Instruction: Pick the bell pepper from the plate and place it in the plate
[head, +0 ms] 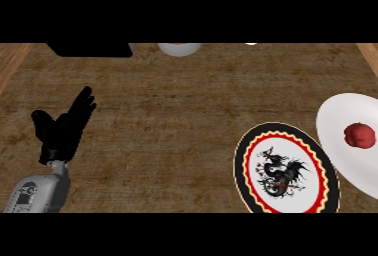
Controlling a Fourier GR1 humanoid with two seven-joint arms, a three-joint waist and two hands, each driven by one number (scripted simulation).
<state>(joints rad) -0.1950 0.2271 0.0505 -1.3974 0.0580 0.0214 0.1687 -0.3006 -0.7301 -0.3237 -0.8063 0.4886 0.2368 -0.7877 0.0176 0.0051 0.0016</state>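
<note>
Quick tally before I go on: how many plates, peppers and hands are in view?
Plates: 2 (white plate, patterned plate)
Bell peppers: 1 (bell pepper, on the white plate)
Hands: 1 (left hand, open)
Total: 4

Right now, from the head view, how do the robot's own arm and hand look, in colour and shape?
Only one arm shows. The left hand is all black, with slim fingers and a thumb. Its forearm is a rounded grey shell with a paler panel bearing small dark marks. No cables show. The right hand is out of view.
</note>
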